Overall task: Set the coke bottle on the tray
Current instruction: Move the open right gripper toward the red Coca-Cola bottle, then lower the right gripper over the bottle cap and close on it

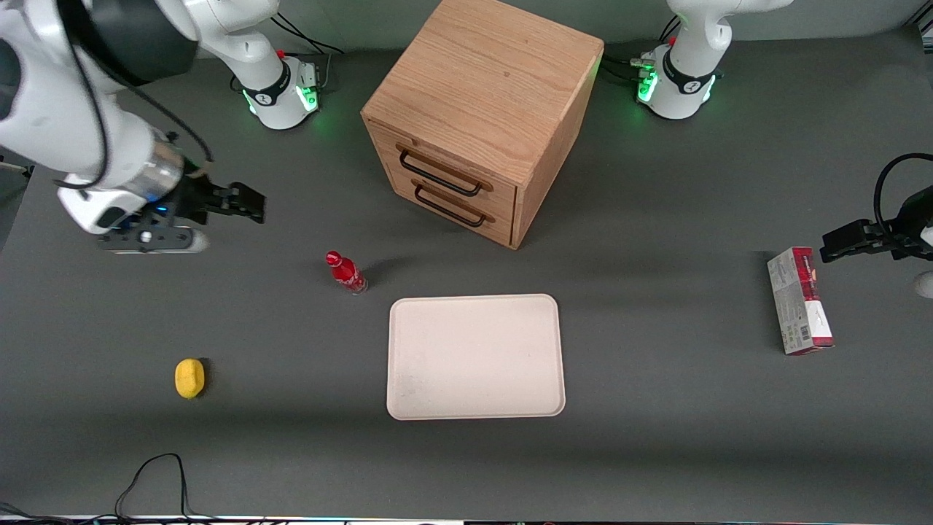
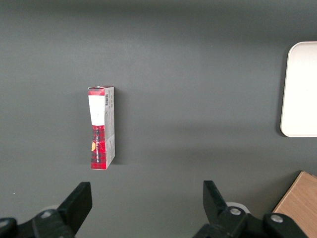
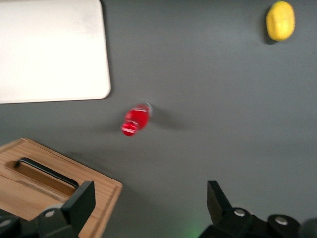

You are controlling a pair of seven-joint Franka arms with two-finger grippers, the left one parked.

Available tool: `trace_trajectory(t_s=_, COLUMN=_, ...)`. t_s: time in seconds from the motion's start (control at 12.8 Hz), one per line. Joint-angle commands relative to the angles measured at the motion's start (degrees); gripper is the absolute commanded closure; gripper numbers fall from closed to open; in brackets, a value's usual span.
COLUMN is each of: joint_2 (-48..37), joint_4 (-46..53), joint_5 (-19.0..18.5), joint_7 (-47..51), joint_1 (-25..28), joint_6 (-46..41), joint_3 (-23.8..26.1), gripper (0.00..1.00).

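Note:
The coke bottle [image 1: 345,271] is small and red with a red cap. It stands upright on the grey table just off the tray's corner, toward the working arm's end and slightly farther from the front camera than the tray. It also shows in the right wrist view [image 3: 135,120]. The cream tray [image 1: 475,356] lies flat with nothing on it, nearer the front camera than the cabinet; it also shows in the right wrist view [image 3: 49,49]. My right gripper [image 1: 251,206] hovers open and empty above the table, toward the working arm's end from the bottle, well apart from it [image 3: 150,196].
A wooden drawer cabinet [image 1: 481,117] stands mid-table, farther from the front camera than the tray. A yellow lemon-like object [image 1: 189,378] lies toward the working arm's end. A red-and-grey carton [image 1: 799,300] lies toward the parked arm's end. A black cable [image 1: 153,481] loops at the table's front edge.

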Motion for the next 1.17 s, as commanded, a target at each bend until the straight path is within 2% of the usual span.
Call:
trace_trajectory(t_s=0.0, joint_2=4.1, joint_4=5.1, joint_5=1.0, joint_7=3.5, joint_1=1.9, joint_6=-1.1, joint_3=-0.4, gripper=0.0)
trace_trajectory(t_s=0.78, joint_2=7.0, joint_4=3.7, joint_5=1.0, joint_7=3.4, joint_1=1.9, joint_6=0.2, joint_3=-0.5, gripper=0.0)
trace_trajectory(t_s=1.09, joint_2=3.6, joint_4=-9.9, joint_5=1.4, joint_7=3.4, joint_1=2.8, joint_6=9.8, joint_3=-0.5, gripper=0.0)
